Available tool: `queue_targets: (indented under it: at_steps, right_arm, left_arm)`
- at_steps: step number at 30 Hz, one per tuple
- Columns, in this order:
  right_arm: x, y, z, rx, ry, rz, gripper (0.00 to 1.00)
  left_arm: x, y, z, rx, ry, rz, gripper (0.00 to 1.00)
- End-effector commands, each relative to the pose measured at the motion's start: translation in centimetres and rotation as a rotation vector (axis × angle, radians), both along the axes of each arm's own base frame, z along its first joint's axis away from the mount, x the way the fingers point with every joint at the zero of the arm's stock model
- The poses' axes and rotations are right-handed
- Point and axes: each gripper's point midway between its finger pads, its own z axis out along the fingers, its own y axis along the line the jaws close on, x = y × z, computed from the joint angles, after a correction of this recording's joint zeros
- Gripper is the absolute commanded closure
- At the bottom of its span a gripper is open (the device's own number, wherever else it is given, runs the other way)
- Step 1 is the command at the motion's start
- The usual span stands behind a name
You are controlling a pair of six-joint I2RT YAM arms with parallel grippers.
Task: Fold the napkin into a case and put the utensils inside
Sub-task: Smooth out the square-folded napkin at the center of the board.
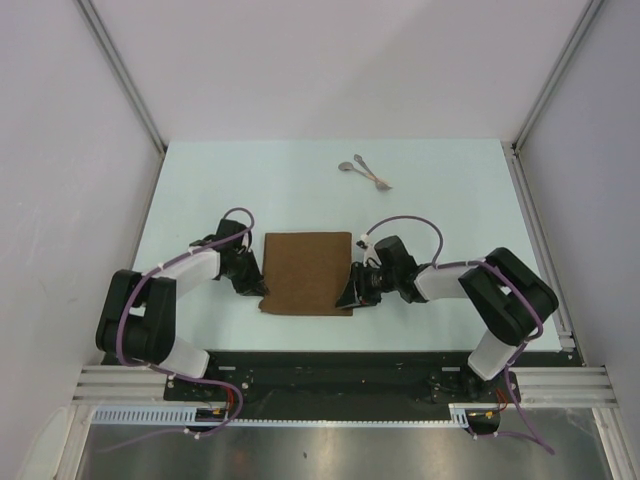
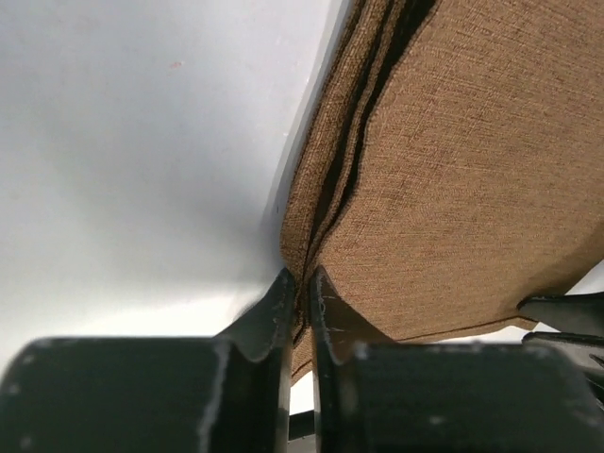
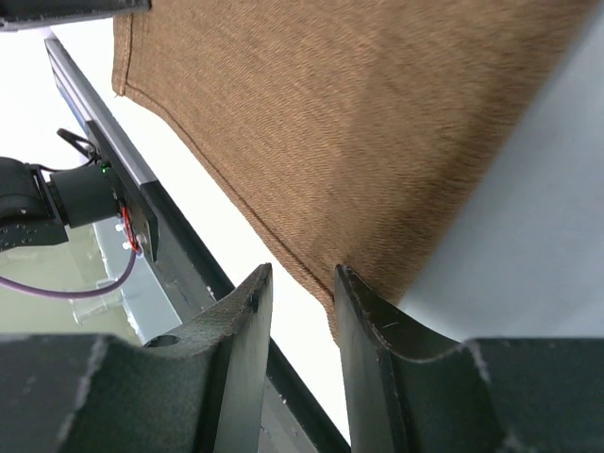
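The brown napkin [image 1: 307, 272] lies folded in layers as a rectangle on the table between the two arms. My left gripper [image 1: 262, 291] is shut on the napkin's near left corner; in the left wrist view the jaws [image 2: 302, 283] pinch the stacked edges of the cloth [image 2: 453, 189]. My right gripper [image 1: 352, 297] is open at the near right corner. In the right wrist view its jaws [image 3: 302, 278] stand apart, with the cloth's corner [image 3: 330, 113] against the right finger. Two silvery utensils [image 1: 365, 172] lie crossed at the far side, apart from the cloth.
The pale table [image 1: 200, 190] is walled by white panels at the left, the back and the right. A black and metal rail [image 1: 340, 365] runs along the near edge, in front of the napkin's near edge; it also shows in the right wrist view [image 3: 142, 203].
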Motion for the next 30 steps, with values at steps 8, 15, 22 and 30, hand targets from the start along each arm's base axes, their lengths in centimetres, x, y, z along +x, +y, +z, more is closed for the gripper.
queue_targets:
  at_steps: [8,15,22,30]
  right_arm:
    - [3.4,-0.7,3.8,0.002,-0.117,-0.036,0.59]
    - [7.8,-2.0,4.1,-0.013,-0.140,-0.104,0.57]
    - [12.6,-2.0,4.2,-0.012,-0.149,-0.153,0.53]
    - [16.1,0.5,5.8,0.108,-0.158,-0.141,0.67]
  left_arm:
    - [-1.0,3.8,-0.8,0.192,0.040,0.007,0.85]
    - [2.1,4.4,3.6,0.230,-0.098,0.000,0.51]
    - [10.7,-1.3,8.1,-0.013,-0.293,-0.169,0.74]
    - [16.3,-5.9,5.9,-0.254,-0.258,-0.123,0.94]
